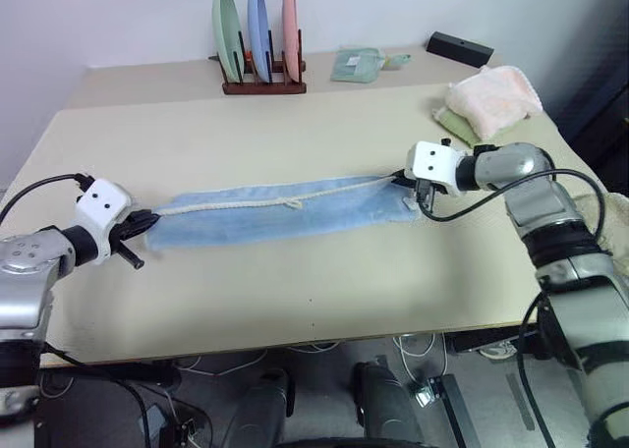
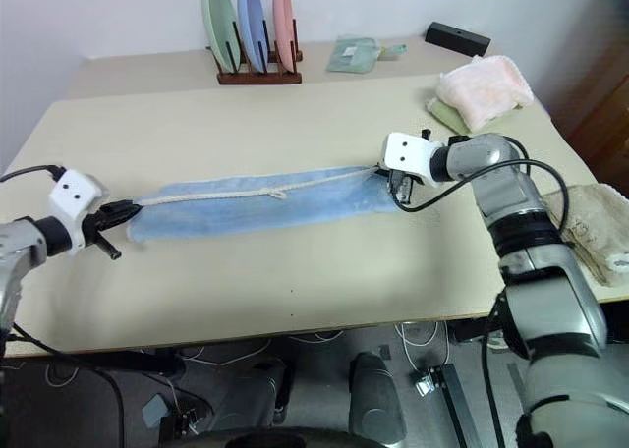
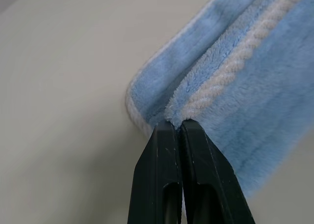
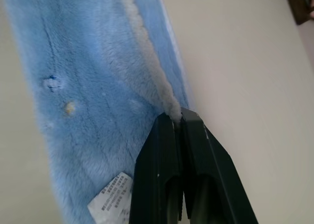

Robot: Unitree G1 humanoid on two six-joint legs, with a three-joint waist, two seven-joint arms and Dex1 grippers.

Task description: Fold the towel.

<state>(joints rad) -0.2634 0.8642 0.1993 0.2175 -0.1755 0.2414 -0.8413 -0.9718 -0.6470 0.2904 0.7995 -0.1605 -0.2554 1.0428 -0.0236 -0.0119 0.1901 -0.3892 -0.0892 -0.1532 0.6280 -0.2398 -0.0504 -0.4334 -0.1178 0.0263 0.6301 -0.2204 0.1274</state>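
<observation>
Across the middle of the frame we see the towel [image 1: 285,215] stretched in a long, narrow blue band on the beige table [image 1: 295,291], folded lengthwise with its whitish stitched edging running along the upper side and a small loop tag near the centre. At the lower left of the frame our left gripper [image 1: 147,219] has its black fingers [image 3: 167,184] pressed together on the towel's left end, pinching the corded edge. At the right of centre our right gripper [image 1: 405,179] is likewise clamped on the towel's right end, its fingers [image 4: 162,184] pinching the edging, with a white care label beside them. At the top of the frame stands a plate rack [image 1: 260,35], with a small green cloth [image 1: 356,65] to its right, a black box [image 1: 459,47] at the upper right, and below it a pink towel [image 1: 493,96]
</observation>
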